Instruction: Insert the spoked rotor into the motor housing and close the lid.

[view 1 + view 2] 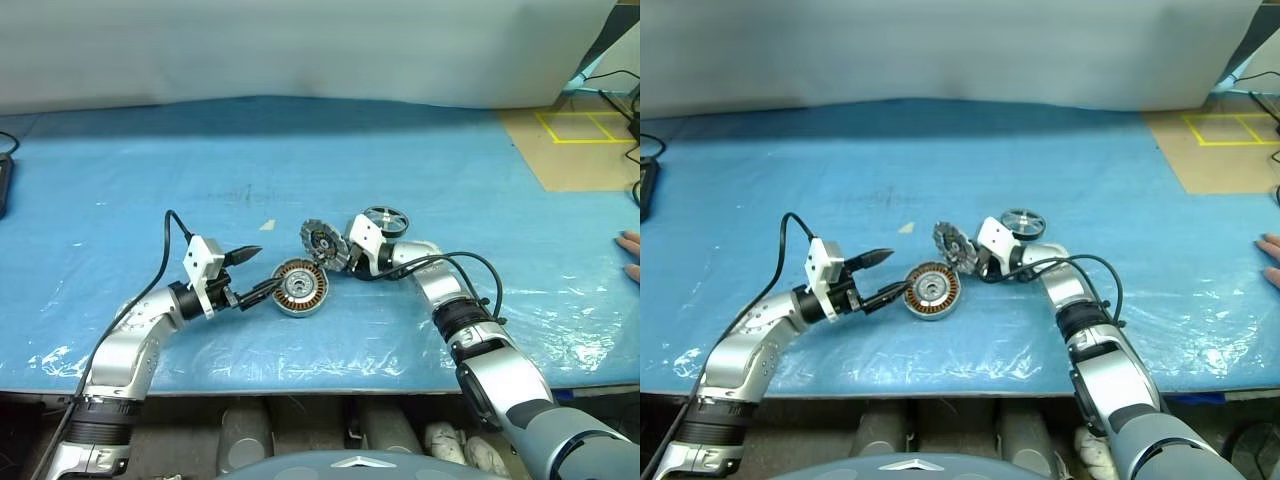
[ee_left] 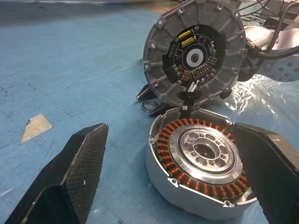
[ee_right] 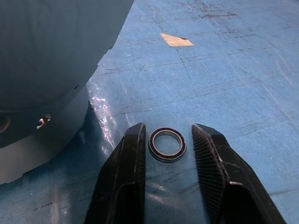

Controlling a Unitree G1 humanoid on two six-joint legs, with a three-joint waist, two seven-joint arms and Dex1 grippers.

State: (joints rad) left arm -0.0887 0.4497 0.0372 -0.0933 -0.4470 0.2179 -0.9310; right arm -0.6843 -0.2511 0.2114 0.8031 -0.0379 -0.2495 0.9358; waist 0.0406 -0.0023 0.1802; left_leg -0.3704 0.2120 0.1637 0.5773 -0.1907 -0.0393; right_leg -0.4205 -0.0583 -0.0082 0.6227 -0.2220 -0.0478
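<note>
Close up, motor housing [image 2: 198,170] between spread left tool [image 1: 250,272] fingers, lid [image 2: 195,51] tilted behind it, small ring [image 3: 167,144] between parted right tool [image 3: 168,140] fingers.

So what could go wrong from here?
The lid stands on edge beside the motor housing; it may tip shut before the spoked rotor, lying beyond the right gripper, goes in. That gripper straddles a small ring and might nudge or grab it.
</note>
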